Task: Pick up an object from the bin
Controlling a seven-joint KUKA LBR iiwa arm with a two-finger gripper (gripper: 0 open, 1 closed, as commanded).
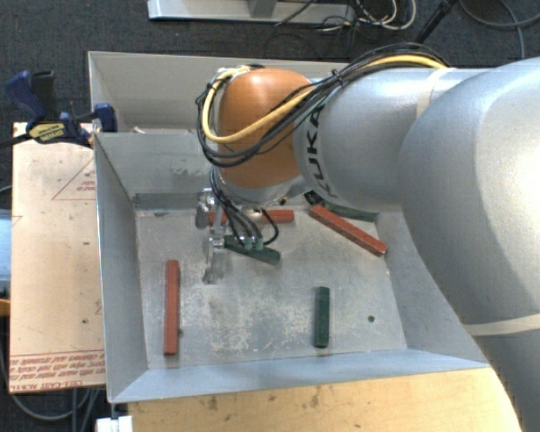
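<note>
The grey bin (117,241) holds a few loose things, well spread; starting from its left side, a red bar (172,306) lies on the floor at about 8 o'clock from the floor's middle, running lengthwise near the left wall and clear of everything else.

Next comes the gripper (214,270), low over the floor at about 10 o'clock from the middle, hanging under the orange cover (256,124), round which yellow and black cables (204,120) loop; whether it is released or clenched cannot be told from this angle, and nothing can be seen gripped in it.

The thing nearest to it is a dark green block (259,254), small and tilted, lying just beside the gripper at its 3 o'clock; whether the two touch cannot be told. At the gripper's 1 o'clock a short red piece (281,215) shows partly from under the arm (414,142).

Further right a dark green bar (321,316) lies alone at 5 o'clock on the floor, near the front wall; at 2 o'clock a long red bar (349,230) lies slanted, and just behind it a green bar (353,212) is mostly hidden by the arm.
</note>
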